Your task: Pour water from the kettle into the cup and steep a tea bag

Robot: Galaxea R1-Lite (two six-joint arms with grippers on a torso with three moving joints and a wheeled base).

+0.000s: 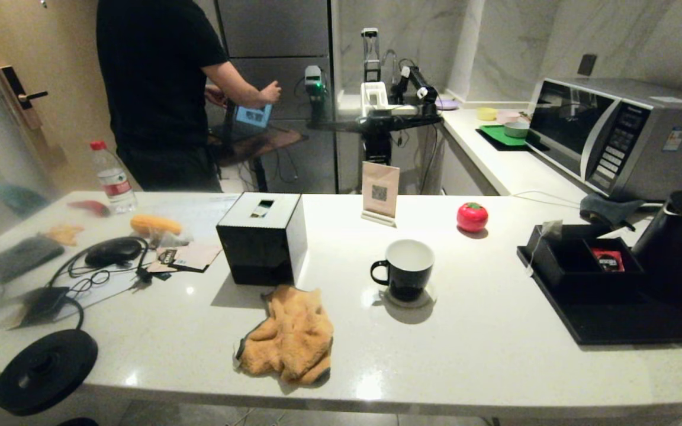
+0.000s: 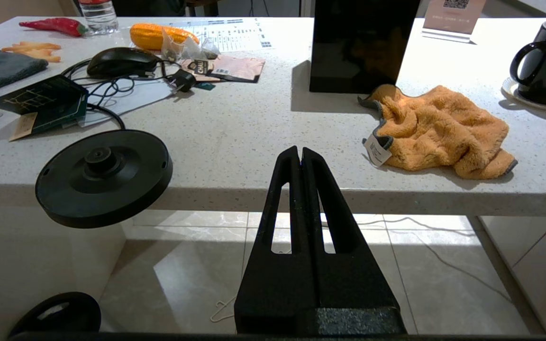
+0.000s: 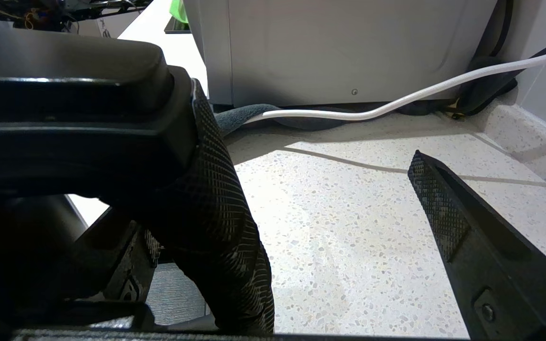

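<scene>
A pale speckled counter carries everything: at the robot's left a round black base disc overhangs the near edge, with a mouse, cords, papers and a water bottle behind it. Toward the middle stand a black tissue box, a crumpled orange cloth and the cup (on a small coaster). At the right lie a red tomato-shaped object, a black tray and a microwave.
</scene>
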